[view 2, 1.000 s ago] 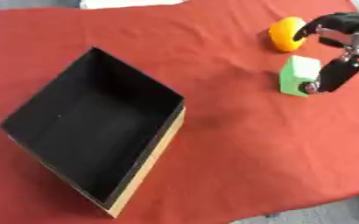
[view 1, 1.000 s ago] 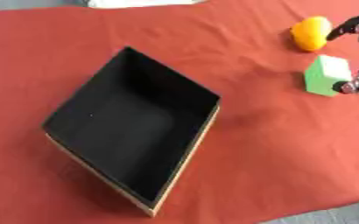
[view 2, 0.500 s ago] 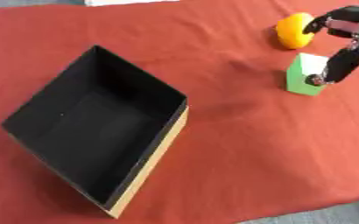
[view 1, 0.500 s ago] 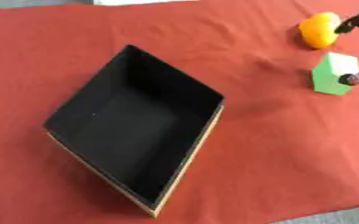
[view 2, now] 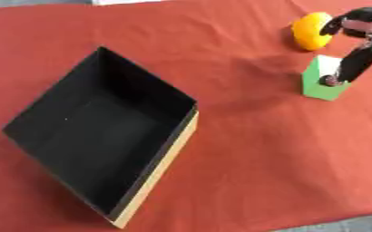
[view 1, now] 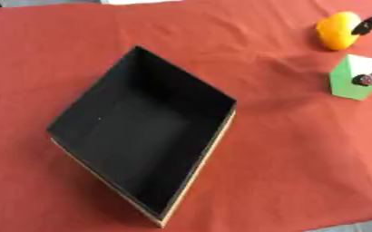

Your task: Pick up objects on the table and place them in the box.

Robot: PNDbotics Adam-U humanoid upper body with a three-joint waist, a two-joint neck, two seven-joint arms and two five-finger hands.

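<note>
We see right hand (view 2: 362,40) only in part: right edge cuts it in both views, arm out of frame. Left eye view shows just dark fingertips. Fingers do not pinch green block (view 2: 324,78); whether they touch it, we cannot tell. One finger covers part of block's top face. Yellow round object (view 2: 311,30): blurred, kind unclear to us. Box (view 2: 154,170): near wall hides part of inner floor; tiny pale speck inside, too small to identify.
</note>
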